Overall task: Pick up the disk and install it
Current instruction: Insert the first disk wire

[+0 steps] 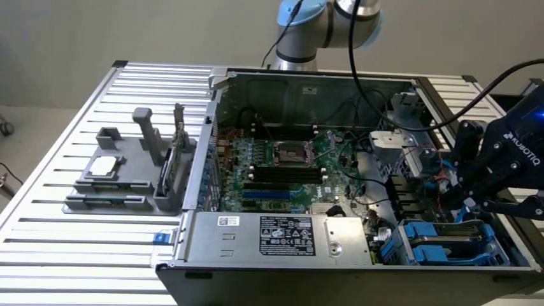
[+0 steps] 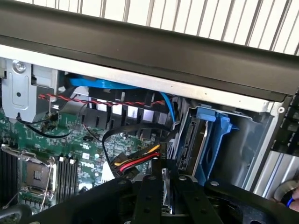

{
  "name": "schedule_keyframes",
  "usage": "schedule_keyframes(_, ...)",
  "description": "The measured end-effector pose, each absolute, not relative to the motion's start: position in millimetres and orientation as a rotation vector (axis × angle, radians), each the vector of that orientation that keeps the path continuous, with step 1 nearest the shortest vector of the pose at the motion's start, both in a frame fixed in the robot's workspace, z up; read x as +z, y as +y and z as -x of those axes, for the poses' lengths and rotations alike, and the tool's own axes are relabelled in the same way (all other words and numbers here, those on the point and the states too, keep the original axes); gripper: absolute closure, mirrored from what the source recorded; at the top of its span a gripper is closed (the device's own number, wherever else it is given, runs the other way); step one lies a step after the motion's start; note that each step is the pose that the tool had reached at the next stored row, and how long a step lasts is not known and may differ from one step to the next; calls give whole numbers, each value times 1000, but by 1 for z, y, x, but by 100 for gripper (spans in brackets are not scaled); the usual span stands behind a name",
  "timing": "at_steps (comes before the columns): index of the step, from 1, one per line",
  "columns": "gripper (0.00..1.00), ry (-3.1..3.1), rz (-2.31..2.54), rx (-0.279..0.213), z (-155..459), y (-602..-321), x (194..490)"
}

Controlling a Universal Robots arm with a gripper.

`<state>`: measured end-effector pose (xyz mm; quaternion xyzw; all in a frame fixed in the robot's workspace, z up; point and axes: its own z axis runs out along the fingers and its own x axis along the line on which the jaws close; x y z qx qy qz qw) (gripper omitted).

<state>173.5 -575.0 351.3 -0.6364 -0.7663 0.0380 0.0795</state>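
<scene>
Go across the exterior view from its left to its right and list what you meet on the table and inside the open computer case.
Grey fixture stand → case side wall → processor socket → blue drive bay.

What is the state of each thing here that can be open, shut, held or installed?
computer case: open on one side.
disk: on edge in its blue carrier, inside the drive bay.
gripper: shut on something thin among the cables behind the drive bay, it seems.
power supply: mounted in the case.
</scene>
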Motion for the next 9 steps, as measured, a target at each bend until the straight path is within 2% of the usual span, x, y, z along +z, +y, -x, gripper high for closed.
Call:
schedule_keyframes(5,84,-2288,1951,166,-175,-575,353)
schedule_keyframes(9,84,-2254,1996,176,-175,-575,354)
